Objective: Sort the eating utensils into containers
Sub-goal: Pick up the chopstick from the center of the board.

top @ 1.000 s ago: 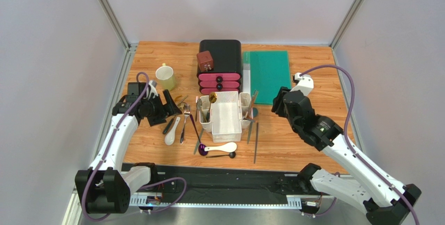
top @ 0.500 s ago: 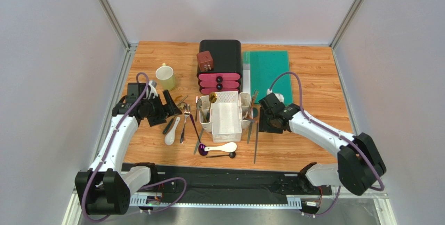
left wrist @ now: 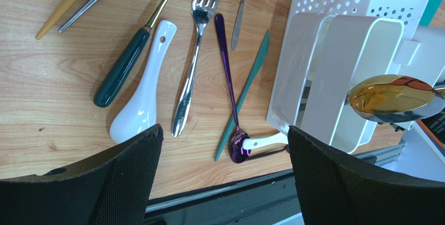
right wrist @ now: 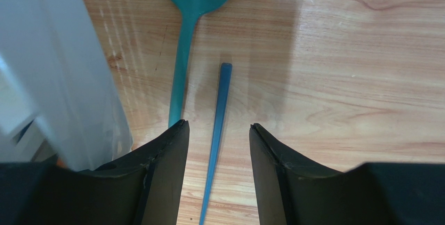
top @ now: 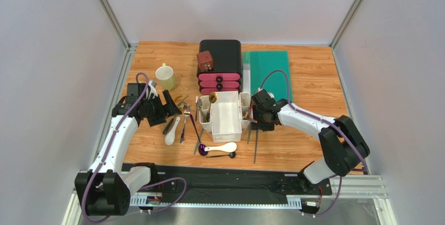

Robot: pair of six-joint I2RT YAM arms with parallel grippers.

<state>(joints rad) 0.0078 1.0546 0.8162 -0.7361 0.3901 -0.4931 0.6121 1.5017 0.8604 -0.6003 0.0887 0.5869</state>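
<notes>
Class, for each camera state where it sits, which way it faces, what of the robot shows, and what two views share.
Top external: above, behind the robot, facing down at the table; both arms.
Left wrist: over the purple spoon, facing down; open left hand.
Right wrist: over a blue stick, facing down; open right hand.
Shared: white caddy, in all three.

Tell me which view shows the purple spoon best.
Left wrist: the purple spoon lies full length in view, between a silver fork and a teal stick. Top external shows it small, left of the white caddy. Right wrist does not show it.
</notes>
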